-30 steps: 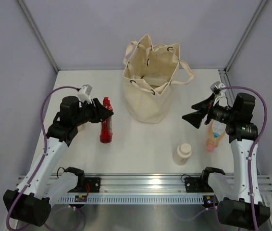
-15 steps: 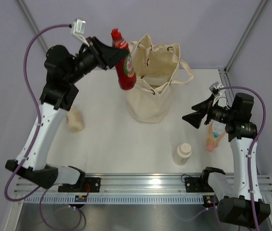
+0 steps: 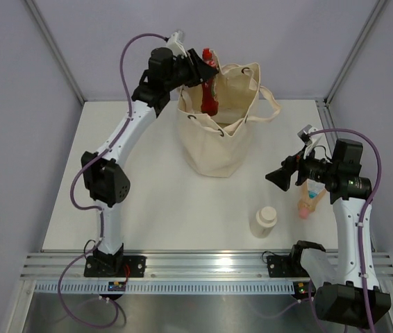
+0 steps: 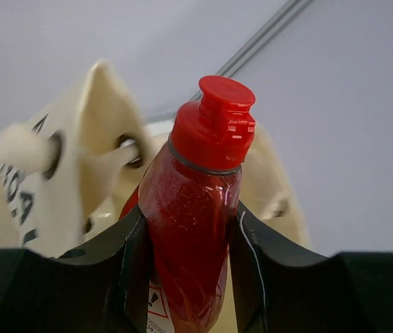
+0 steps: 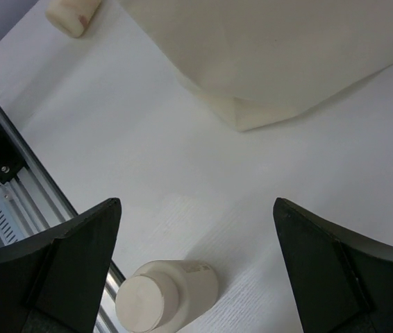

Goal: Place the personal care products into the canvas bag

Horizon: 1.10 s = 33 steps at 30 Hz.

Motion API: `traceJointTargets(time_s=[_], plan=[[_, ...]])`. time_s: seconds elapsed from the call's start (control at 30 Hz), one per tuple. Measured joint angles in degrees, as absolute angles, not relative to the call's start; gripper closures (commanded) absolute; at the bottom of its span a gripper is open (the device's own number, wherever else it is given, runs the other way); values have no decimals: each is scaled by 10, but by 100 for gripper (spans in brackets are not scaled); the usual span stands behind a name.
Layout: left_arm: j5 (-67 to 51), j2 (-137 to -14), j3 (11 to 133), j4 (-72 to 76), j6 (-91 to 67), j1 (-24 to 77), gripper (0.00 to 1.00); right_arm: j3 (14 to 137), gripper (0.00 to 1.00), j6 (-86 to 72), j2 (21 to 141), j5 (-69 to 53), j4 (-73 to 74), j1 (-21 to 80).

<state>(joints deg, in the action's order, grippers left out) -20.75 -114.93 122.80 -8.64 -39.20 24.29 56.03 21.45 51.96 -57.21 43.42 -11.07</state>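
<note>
Gaping upward at the far side of the desk [image 3: 148,208], the bag [image 3: 217,149] sits right beneath the left fingers [image 4: 266,257], which clamp the red bottle [image 3: 209,97], near upright, base down in the mouth. Meanwhile the right fingers [image 5: 78,257] hang wide and empty near the cream jar [image 3: 264,221].

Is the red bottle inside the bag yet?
Only partly: the left gripper holds the red bottle with its lower part inside the canvas bag's open mouth.
</note>
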Motion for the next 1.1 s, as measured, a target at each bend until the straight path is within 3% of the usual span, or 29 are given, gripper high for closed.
traceJointTargets(time_s=[0.03,0.13,0.17,0.27,0.7,1.1], plan=[[-202,-1168,1228,-100,-388,245,69,561,0,215,519,-557,436,-111],[-178,-1195,1213,-146,-361,256,37,574,0,208,521,-500,445,-111],[-170,-1195,1202,-160,-351,261,19,580,1,206,522,-483,447,-111],[-156,-1186,1191,-160,-337,280,1,598,1,194,530,-439,450,-112],[-136,-992,1176,-167,-257,291,1,656,0,106,579,-207,482,-117],[-83,-415,639,-168,-153,290,1,684,1,183,689,-102,589,-138]])
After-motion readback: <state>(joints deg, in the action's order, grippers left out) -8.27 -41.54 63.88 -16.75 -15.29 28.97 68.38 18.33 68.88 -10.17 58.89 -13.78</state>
